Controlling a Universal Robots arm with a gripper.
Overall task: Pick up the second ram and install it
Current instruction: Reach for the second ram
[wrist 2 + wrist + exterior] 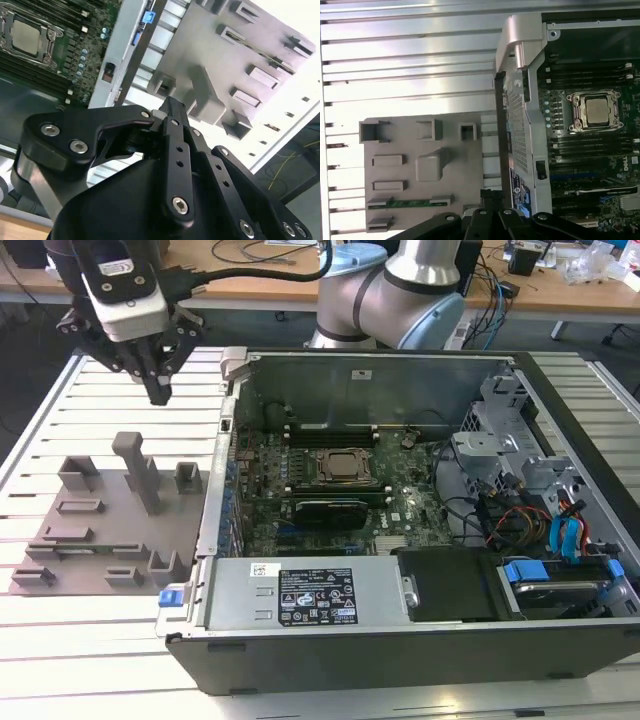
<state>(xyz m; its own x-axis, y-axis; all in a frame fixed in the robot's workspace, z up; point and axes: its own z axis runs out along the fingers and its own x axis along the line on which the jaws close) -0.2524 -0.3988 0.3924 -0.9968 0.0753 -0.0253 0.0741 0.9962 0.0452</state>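
The pincer (160, 390), fingers together and empty, hangs above the grey holder (108, 528) on the tabletop (120, 420), at the exterior view's left of the case (400, 645). The ram (407, 202) stands on edge in a holder slot, apart from the pincer.

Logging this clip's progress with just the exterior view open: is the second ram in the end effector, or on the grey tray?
Observer: On the tray. The first wrist view shows the second ram, green, resting on the grey tray.
Reviewer: Is the end effector over it?
Observer: Not by the second wrist view: the end effector points at the tall grey block, apart from it, carrying nothing.
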